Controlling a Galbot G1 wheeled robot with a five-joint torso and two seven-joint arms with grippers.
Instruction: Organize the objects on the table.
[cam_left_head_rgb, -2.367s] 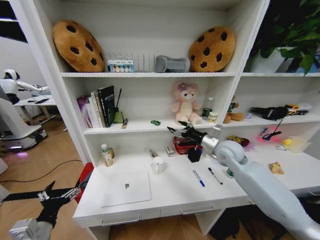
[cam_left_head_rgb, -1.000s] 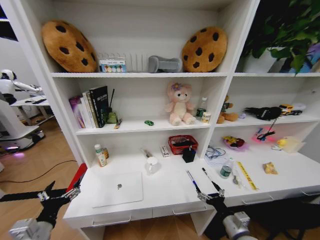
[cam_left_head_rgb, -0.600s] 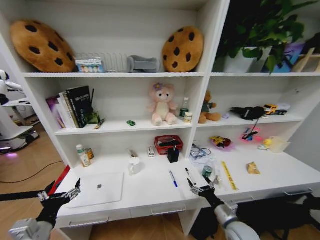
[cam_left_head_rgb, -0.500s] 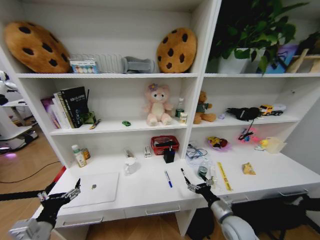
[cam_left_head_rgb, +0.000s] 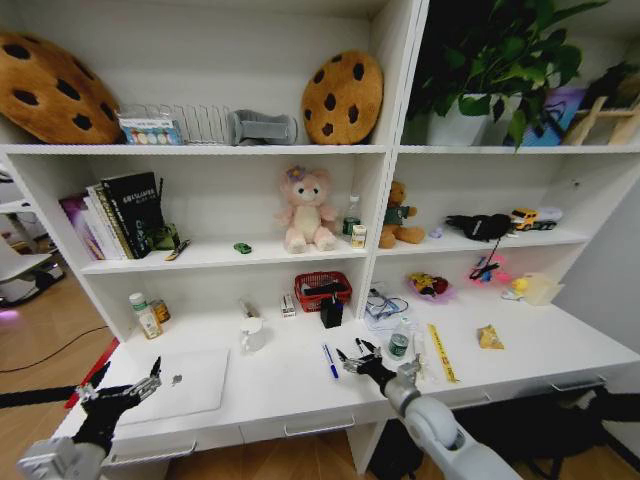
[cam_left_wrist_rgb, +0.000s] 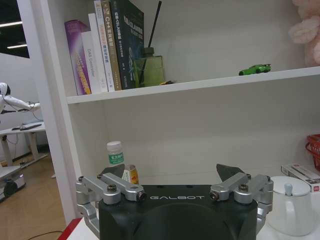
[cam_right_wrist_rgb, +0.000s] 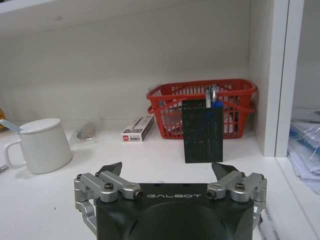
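Note:
On the long white table (cam_left_head_rgb: 290, 395) a silver laptop (cam_left_head_rgb: 180, 385) lies shut at the left. A blue pen (cam_left_head_rgb: 329, 360) rests mid-desk. My right gripper (cam_left_head_rgb: 353, 357) hovers open just right of that pen, low over the desk; its wrist view shows the open gripper (cam_right_wrist_rgb: 166, 170) facing a black mesh pen holder (cam_right_wrist_rgb: 202, 130). A small green-capped clear bottle (cam_left_head_rgb: 398, 345) stands right of that gripper. The tiny green toy car (cam_left_head_rgb: 242, 248) sits on the shelf above (cam_left_wrist_rgb: 254, 69). My left gripper (cam_left_head_rgb: 125, 390) hangs open off the table's left front corner (cam_left_wrist_rgb: 170, 175).
A red basket (cam_left_head_rgb: 322, 290), the pen holder (cam_left_head_rgb: 331, 312) and a white mug (cam_left_head_rgb: 250, 335) stand at the back of the desk. A yellow ruler (cam_left_head_rgb: 440, 352) and papers lie to the right. Books (cam_left_head_rgb: 110, 215) and a pink plush (cam_left_head_rgb: 303, 210) fill the shelf.
The whole head view has shifted, so the camera moved. My right arm came down from the shelf to the desk's front edge, then reached forward beside the blue pen. The left arm stayed put.

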